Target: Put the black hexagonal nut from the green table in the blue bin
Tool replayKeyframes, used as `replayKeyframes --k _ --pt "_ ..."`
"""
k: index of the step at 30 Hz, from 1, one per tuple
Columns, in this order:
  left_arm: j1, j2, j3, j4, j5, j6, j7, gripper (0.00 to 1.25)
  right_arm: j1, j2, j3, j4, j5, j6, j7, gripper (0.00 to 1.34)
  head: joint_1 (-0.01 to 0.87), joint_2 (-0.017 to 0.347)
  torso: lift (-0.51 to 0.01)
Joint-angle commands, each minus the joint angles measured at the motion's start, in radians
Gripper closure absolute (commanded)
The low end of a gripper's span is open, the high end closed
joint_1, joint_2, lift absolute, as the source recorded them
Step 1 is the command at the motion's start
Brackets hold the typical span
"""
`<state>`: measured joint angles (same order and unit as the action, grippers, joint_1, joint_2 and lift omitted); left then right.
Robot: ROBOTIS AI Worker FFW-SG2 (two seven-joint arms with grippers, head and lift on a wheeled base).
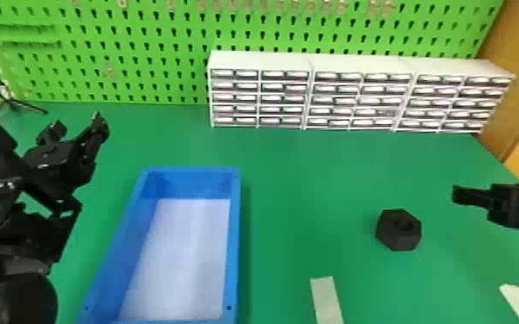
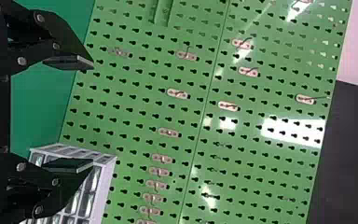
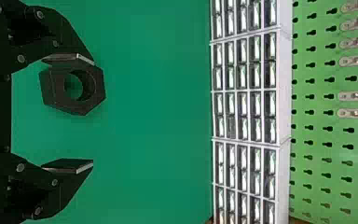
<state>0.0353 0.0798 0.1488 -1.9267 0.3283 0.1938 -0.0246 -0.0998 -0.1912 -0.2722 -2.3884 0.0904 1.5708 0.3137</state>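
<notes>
Nut (image 1: 396, 240) on bench (image 1: 306, 185). Likely light, stiff, maybe slick; grip opposite outer flats. Left jaws apart; right jaws apart, nut off-centre.

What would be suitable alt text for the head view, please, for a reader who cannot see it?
A black hexagonal nut lies on a green table, right of a blue bin. The robot's left gripper is left of the bin, its right gripper right of the nut. White drawer units stand behind, before a green pegboard.
</notes>
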Motion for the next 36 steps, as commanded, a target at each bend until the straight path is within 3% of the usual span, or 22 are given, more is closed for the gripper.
replayKeyframes --k 1,12,25,30,36 --pt "0.002 0.000 0.000 0.000 0.000 0.001 -0.002 0.50 0.000 0.001 -0.001 0.000 0.000 0.001 -0.001 0.50 0.692 0.008 -0.097" --pt "0.000 0.000 0.000 0.000 0.000 0.001 0.000 0.50 -0.009 -0.008 0.008 0.011 0.000 0.001 0.001 0.50 0.692 0.008 -0.097" --pt "-0.002 0.000 -0.005 0.000 0.000 0.016 -0.002 0.50 -0.051 -0.056 0.051 0.081 -0.006 0.001 0.001 0.50 0.692 0.008 -0.097" --pt "-0.003 0.000 -0.008 0.000 -0.002 0.021 -0.002 0.50 -0.087 -0.093 0.096 0.129 -0.021 0.001 -0.001 0.50 0.692 0.008 -0.097" --pt "-0.005 0.000 -0.011 0.002 -0.003 0.026 -0.002 0.50 -0.118 -0.108 0.123 0.183 -0.046 0.001 -0.001 0.50 0.692 0.008 -0.097"
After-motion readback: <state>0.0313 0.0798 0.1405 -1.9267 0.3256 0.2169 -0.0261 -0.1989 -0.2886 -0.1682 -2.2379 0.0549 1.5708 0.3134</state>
